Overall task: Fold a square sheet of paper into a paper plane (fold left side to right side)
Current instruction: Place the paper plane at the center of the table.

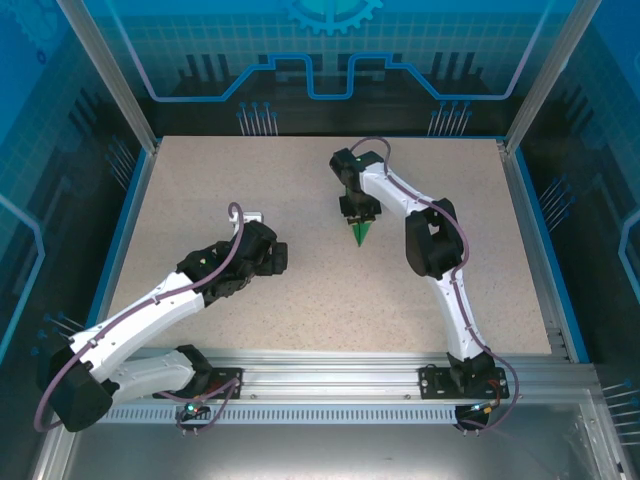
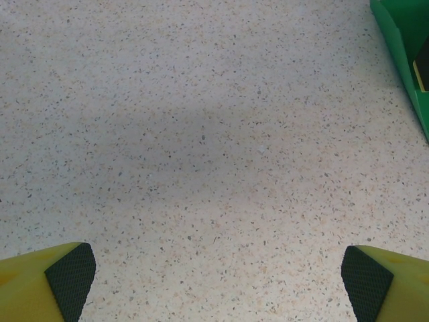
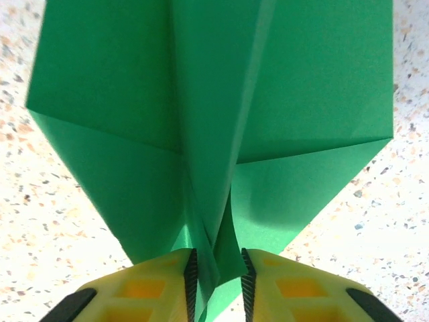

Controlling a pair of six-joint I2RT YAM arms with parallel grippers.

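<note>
Top view: the slim green folded-paper plane (image 1: pixel 361 233) pokes out from under the right claw (image 1: pixel 358 210) on the speckled beige table (image 1: pixel 250 170).

Left wrist: the left claw (image 2: pixel 218 278) is released, with the plane ahead to its far right.

Right wrist: the right claw's jaws straddle the plane's centre fold, slightly parted; I cannot tell whether they are grasping it.

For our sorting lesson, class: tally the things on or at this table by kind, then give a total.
robot arms: 2 (left arm, right arm)
green paper plane: 1
total: 3
</note>
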